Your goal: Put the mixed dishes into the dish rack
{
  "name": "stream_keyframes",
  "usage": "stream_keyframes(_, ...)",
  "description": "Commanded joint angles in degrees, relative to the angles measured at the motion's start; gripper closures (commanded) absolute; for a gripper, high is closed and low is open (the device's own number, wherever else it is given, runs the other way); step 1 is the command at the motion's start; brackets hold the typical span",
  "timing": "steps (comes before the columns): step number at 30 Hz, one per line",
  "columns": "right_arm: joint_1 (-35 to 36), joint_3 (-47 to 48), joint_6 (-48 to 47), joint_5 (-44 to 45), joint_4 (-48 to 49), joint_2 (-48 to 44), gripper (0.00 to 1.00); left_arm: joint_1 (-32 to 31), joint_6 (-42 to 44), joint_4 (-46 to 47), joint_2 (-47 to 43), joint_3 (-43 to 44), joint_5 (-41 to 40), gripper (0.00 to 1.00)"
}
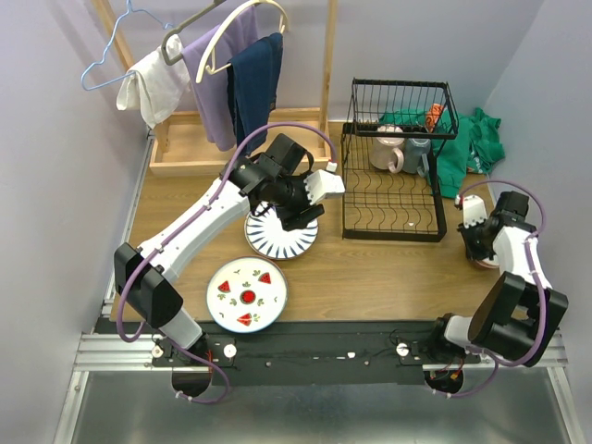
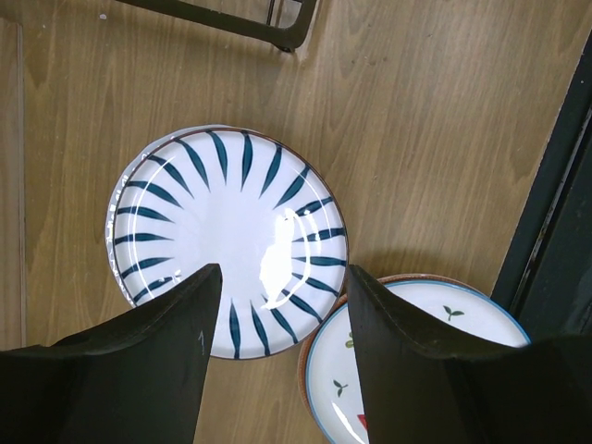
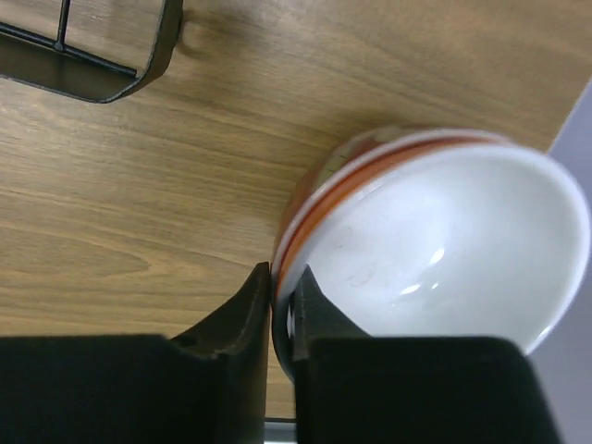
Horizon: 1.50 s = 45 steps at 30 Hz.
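Hovering left gripper [image 2: 285, 277]: fingers are standing wide apart, holding nothing; it is hanging over the near part of the striped plate; not touching it.
Striped plate [image 2: 231, 231]: white w/ dark-blue radial stripes, is lying flat on the table [image 1: 388, 277], approx mid-table, near the dish rack's front-left corner.
Fruit plate [image 1: 247, 294]: white w/ red fruit motifs, is lying flat closer to the arm bases, just beside the striped plate; whether the rims are touching can't be told.
Right gripper [image 3: 280, 277]: is clamping the rim of the orange-banded bowl, one finger inside, the other outside.
Orange-banded bowl [image 3: 435, 250]: white inside, is sitting upright at the table's right edge, near the rack's front-right corner but apart from it. A 2nd rim is showing just under it, so it is prob. sitting nested in another bowl; not certain.
Dish rack [image 1: 393, 199]: black wire, 2 tiers, is standing at the back right of the table; its curved plate slots are holding no plates.
Mug [image 1: 387, 153]: pale, is sitting in the rack's lower tier at the back, w/ a greyish cup [image 1: 418, 153] beside it.
Green cloth [image 1: 472, 143]: is lying behind & right of the rack.
Clothes stand [image 1: 185, 153]: wooden, is standing back left w/ garments hanging on it.
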Motion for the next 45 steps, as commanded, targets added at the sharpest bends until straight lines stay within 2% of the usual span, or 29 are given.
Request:
stream_keyframes(1,-0.2,-0.2,-4.0,1.0,-2.5,-3.1,0.88,-0.4,-0.3,0.4,-1.6,-1.2,-1.6,0.35)
stream_keyframes(4,-0.2,0.6,-5.6,0.6,-5.8,-6.7,0.91,-0.4,-0.3,0.6,-1.9,-1.9,-1.6,0.35)
stream_keyframes(10,-0.2,1.9,-10.9,-5.7,-17.8,-10.7,0.96,-0.4,0.0,1.8,-3.2,-5.1,-2.1,0.35)
stream_keyframes(17,1.4,1.2,-22.5,-17.6,-29.3,-13.5,0.98,-0.4,-0.2,2.8,-5.1,-8.1,-2.9,0.35)
stream_keyframes(20,4.8,0.8,-23.8,-20.1,-28.7,-16.0,0.98,-0.3,-0.3,3.5,-6.4,-10.2,-3.7,0.35)
stream_keyframes(24,15.7,-0.8,-23.3,-20.2,-25.7,-19.7,0.98,-0.3,-1.1,3.6,-8.3,-12.7,-2.9,0.35)
stream_keyframes(27,22.7,-0.2,-20.1,-20.9,-23.3,-18.8,0.98,-0.4,-1.1,3.5,-9.3,-14.1,-2.9,0.35)
stream_keyframes(35,40.4,2.8,-13.1,-18.0,-13.4,-9.5,0.99,-0.3,-1.1,5.1,-10.6,-15.0,-5.5,0.35)
stream_keyframes(36,44.5,3.0,-12.7,-17.0,-12.9,-7.9,0.99,-0.3,-1.1,5.3,-10.7,-15.0,-5.9,0.35)
stream_keyframes(40,51.7,2.5,-10.9,-14.5,-9.5,-5.3,0.99,-0.3,-1.1,6.0,-10.8,-15.2,-6.9,0.35)
stream_keyframes(41,52.5,2.5,-11.0,-14.3,-9.2,-4.9,0.98,-0.2,-1.1,6.1,-10.8,-15.3,-6.7,0.35)
stream_keyframes(45,55.0,2.5,-13.5,-12.6,-12.5,-4.3,0.75,-0.3,-1.6,6.0,-10.6,-15.4,-5.8,0.34)
